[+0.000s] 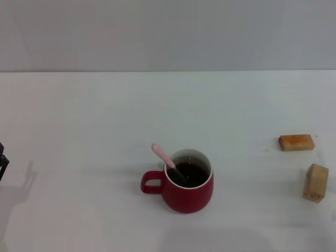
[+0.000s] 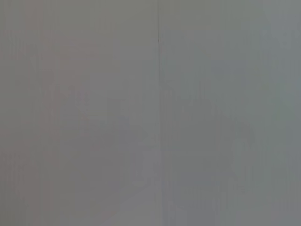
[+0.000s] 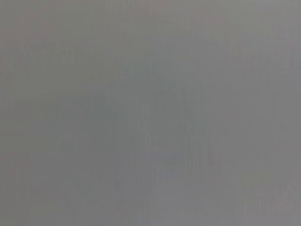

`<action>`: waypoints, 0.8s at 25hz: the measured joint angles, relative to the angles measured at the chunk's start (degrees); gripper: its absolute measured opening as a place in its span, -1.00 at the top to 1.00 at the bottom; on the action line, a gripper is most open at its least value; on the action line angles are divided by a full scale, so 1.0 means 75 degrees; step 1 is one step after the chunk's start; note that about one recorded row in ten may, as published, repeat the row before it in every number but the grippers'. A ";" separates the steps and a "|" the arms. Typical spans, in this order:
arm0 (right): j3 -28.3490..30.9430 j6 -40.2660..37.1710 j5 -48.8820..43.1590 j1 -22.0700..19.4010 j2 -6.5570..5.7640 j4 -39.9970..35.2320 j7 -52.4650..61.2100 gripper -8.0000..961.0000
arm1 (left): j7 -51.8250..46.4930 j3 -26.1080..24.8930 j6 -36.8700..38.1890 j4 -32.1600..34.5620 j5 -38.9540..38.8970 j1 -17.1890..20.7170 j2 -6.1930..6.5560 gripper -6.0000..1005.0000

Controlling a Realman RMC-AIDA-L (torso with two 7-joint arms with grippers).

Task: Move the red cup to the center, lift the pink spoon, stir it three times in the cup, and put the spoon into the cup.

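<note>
The red cup [image 1: 181,190] stands near the middle of the white table, toward its front edge, handle pointing left, with dark liquid inside. The pink spoon [image 1: 164,155] rests in the cup, its bowl down in the liquid and its pale pink handle leaning out over the rim to the upper left. Only a dark sliver of my left gripper [image 1: 2,161] shows at the far left edge of the head view, well away from the cup. My right gripper is out of view. Both wrist views show only blank grey surface.
Two tan wooden blocks sit at the right: one lying flat [image 1: 296,142] and one standing on end [image 1: 315,182] nearer the front. The white table [image 1: 105,115] runs back to a grey wall.
</note>
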 joint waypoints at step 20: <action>0.0074 0.0183 0.0024 0.0154 0.0026 0.0085 -0.0003 -0.29 | 0.0008 -0.0024 0.0058 -0.0070 -0.0101 -0.0045 0.0011 -0.69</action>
